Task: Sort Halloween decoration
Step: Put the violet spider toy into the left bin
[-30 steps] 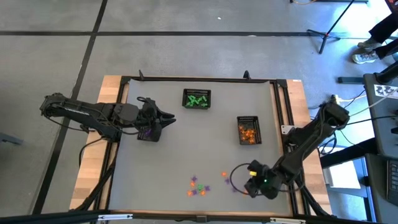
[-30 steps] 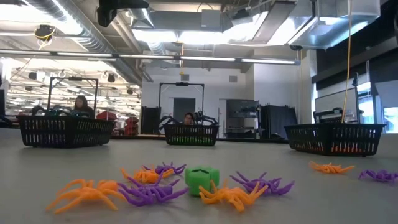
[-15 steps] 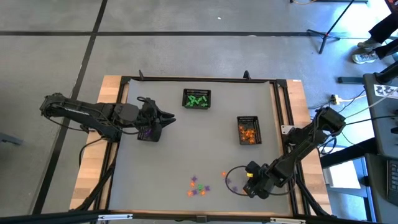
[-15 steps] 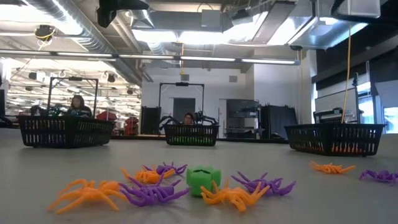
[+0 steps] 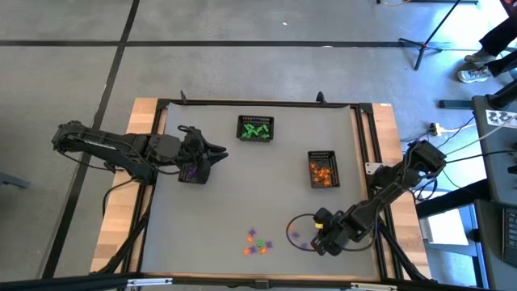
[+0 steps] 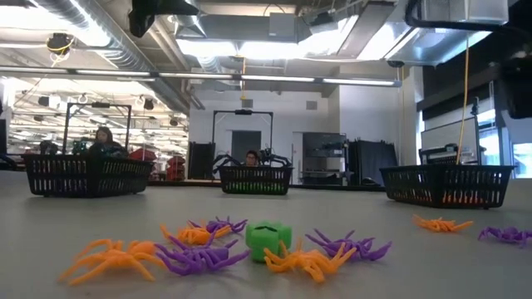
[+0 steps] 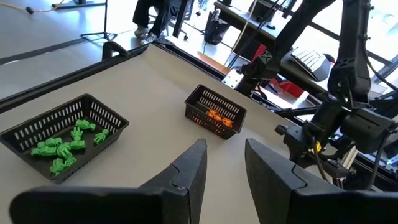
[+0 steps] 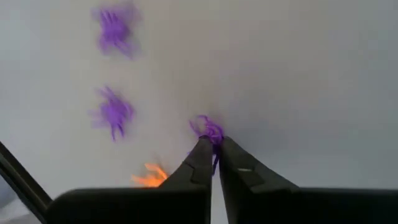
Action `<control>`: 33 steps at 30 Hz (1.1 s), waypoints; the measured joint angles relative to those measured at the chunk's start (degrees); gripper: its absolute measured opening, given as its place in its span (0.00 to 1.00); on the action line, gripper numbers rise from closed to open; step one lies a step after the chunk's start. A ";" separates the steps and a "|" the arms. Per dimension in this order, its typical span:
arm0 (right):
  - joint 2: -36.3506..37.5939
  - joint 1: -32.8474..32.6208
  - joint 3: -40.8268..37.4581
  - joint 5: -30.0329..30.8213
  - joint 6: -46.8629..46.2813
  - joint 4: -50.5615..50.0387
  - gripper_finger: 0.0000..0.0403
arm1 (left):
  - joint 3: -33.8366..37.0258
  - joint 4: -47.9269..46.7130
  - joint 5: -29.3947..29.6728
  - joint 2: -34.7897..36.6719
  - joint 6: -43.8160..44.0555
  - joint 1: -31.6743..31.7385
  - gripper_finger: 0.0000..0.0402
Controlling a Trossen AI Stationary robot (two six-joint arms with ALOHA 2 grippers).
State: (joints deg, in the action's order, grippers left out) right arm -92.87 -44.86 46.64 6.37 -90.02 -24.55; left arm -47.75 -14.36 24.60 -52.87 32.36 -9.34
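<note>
With its fingers pinched onto a purple spider (image 8: 210,129), the right gripper (image 5: 317,240) sits low at the table's near right. Grip looks to be at the tips only, so I'd lift slowly and straight; a plastic leg may slip out. Two more purple spiders (image 8: 114,112) and an orange one (image 8: 149,175) lie just beside it; keep the fingers off them. Orange basket (image 5: 322,169) and green basket (image 5: 256,128) are plainly wrong for purple. Left gripper (image 7: 222,165), about a quarter open and empty, hovers by the dark basket (image 5: 191,172) at the table's left. Main pile (image 6: 249,245) waits near centre.
</note>
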 joint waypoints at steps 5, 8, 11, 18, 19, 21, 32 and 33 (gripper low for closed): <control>2.77 0.30 0.30 3.78 -1.85 -0.03 0.01 | 0.00 -0.05 0.00 -0.01 0.02 0.00 0.25; 5.09 1.66 0.34 6.01 -2.57 0.10 0.02 | 0.00 -0.03 -0.05 -0.01 0.06 0.00 0.25; 7.87 4.19 0.36 9.93 -1.98 1.12 0.01 | 0.00 0.56 -0.75 0.00 0.09 0.00 0.25; 12.90 12.94 0.46 16.97 10.35 12.87 0.01 | -0.02 6.69 -6.07 -2.98 0.50 0.00 0.25; 13.12 14.33 0.49 17.36 12.98 15.55 0.01 | -0.02 7.89 -7.55 -3.88 0.52 0.00 0.25; 13.19 17.33 0.49 17.66 18.04 21.64 0.01 | -0.02 11.22 -10.62 -6.40 0.59 0.00 0.25; 13.23 27.31 0.51 17.18 35.03 44.72 0.01 | -0.04 26.57 -26.43 -19.67 13.40 2.19 0.25; 13.23 27.65 0.51 17.07 35.89 45.47 0.01 | -0.04 27.90 -27.79 -20.59 14.64 2.60 0.25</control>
State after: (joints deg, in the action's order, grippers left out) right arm -79.64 -17.21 47.16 23.43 -54.13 20.93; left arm -47.79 13.54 -3.19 -73.46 47.00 -6.74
